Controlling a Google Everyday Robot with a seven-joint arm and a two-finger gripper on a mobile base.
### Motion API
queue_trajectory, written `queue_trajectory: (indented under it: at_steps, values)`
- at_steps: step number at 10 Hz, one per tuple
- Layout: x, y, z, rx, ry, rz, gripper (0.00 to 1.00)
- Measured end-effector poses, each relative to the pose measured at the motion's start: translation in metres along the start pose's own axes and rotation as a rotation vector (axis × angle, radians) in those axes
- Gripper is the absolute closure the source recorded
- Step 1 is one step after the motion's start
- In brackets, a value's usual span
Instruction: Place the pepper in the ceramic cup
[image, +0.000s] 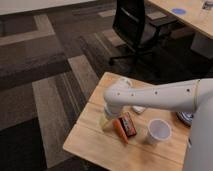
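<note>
Pepper (120, 131): lies flat on the tabletop (92, 145), just to the right of the fingers in the view; it is orange-red and lies on a diagonal. I cannot tell if it touches them.
Cup (159, 131): white, upright, mouth up; further to the right of the fingers, beyond the pepper and apart from it.
Gripper (106, 120): points down at the tabletop, under the bend of the arm (160, 95).
Fingers: spread apart, their pale tips well above the wood, with the pepper outside them on the right.
Bar (129, 123): dark with a red stripe; lies along the pepper, on the side away from the fingers.
Flat white piece (138, 109): behind the bar, partly hidden under the arm.
Arm: white; reaches in from the right, across the tabletop.
Dish (184, 118): bluish, at the right edge, mostly hidden.
Chair (135, 25): black, on the carpet, well behind the fingers.
</note>
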Motion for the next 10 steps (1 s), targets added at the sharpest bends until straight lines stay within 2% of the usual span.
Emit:
queue_trajectory:
  at_steps: [3,4,5,6,8,10]
  values:
    - [0.004,-0.001,0.005,0.003,0.017,-0.015,0.73]
    - [0.003,0.0,0.001,0.024,0.031,-0.021,0.96]
    - [0.001,0.0,-0.003,0.033,0.033,-0.023,1.0]
    - [-0.006,0.001,-0.016,0.055,0.029,-0.025,1.0]
    - [-0.014,0.0,-0.027,0.074,0.017,-0.032,1.0]
    - [-0.034,-0.01,-0.061,0.118,-0.028,-0.052,1.0]
